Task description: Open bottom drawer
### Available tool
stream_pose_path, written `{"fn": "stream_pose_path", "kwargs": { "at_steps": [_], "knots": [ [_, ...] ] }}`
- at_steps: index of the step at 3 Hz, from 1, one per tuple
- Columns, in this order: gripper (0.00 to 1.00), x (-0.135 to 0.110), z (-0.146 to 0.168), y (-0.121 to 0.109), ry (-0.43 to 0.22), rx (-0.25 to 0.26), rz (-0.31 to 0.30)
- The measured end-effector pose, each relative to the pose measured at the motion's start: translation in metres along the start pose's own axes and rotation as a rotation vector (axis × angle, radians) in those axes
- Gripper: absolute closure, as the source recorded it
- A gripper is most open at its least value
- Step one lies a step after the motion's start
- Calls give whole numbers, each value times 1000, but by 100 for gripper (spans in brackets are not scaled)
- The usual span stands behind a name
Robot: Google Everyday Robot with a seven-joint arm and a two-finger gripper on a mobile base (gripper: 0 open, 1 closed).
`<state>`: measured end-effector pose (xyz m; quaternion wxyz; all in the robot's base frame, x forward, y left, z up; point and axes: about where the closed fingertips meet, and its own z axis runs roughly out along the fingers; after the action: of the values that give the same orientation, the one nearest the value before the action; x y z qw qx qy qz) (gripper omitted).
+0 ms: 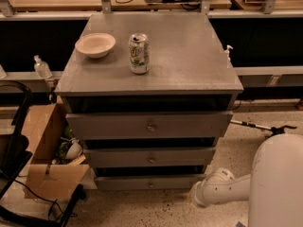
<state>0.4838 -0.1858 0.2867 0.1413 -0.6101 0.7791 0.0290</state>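
The grey cabinet has three drawer fronts. The bottom drawer is the slimmest panel, lowest down, with a small round knob at its middle and a dark gap above it. My gripper is at the end of the white arm, low near the floor, just right of the bottom drawer's right end and apart from the knob.
A bowl and a soda can stand on the cabinet top. An open cardboard box and a black frame stand to the left. A black-tipped rod lies on the floor at the right.
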Motion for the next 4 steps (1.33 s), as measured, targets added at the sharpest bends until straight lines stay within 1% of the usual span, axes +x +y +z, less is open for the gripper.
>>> {"fn": "stream_pose_path", "kwargs": {
  "at_steps": [1,2,3,4],
  "knots": [
    [65,1,10,0,5,-5,-14],
    [34,-8,25,-70,-14,118,-93],
    [11,-18,37,-126,-10,208,-173],
    [3,-18,33,-135,-10,232,-178]
  ]
}}
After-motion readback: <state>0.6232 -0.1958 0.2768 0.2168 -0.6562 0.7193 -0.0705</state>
